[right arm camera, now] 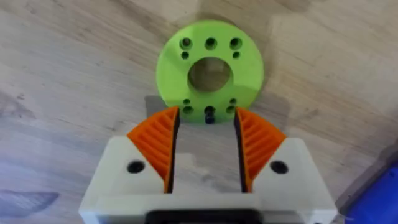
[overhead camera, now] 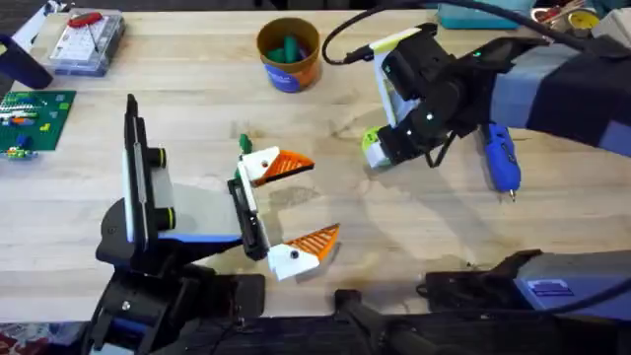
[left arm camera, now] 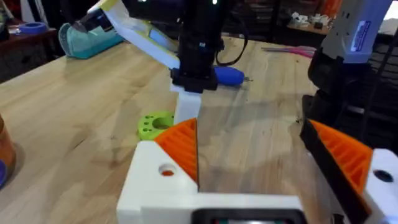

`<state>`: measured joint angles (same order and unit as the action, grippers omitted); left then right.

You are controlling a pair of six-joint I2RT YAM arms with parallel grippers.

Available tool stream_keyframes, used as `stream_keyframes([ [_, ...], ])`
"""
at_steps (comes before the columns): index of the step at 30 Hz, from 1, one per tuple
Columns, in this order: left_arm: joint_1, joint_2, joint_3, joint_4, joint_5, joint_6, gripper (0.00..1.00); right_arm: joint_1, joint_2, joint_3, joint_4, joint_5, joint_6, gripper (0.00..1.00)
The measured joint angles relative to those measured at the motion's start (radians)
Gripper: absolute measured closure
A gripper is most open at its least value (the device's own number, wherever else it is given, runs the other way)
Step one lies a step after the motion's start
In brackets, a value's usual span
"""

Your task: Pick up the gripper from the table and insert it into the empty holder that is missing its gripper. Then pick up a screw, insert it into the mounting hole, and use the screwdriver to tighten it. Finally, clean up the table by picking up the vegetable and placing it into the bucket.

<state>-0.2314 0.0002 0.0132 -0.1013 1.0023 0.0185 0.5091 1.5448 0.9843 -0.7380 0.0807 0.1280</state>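
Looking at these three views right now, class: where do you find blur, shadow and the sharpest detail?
Overhead: the right arm looms dark and soft-edged, casting shadow on the table. Left wrist: the near white and orange fingers are fairly sharp. Right wrist: the green disc and its holes are crisp.

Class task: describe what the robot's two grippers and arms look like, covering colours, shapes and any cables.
Both grippers, left and right, have white blocky finger bodies carrying orange ribbed wedge-shaped pads, each body with a small round hole. The arms are black with grey-blue link covers. A black cable loops behind the right arm, which also shows a yellow-green strip.
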Motion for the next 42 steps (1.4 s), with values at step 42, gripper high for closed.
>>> stream_keyframes([
  [42,0.0,0.0,0.0,0.0,0.0,0.0,0.011,-0.003,0.014,0.0,0.035,0.009,-0.001,0.76],
])
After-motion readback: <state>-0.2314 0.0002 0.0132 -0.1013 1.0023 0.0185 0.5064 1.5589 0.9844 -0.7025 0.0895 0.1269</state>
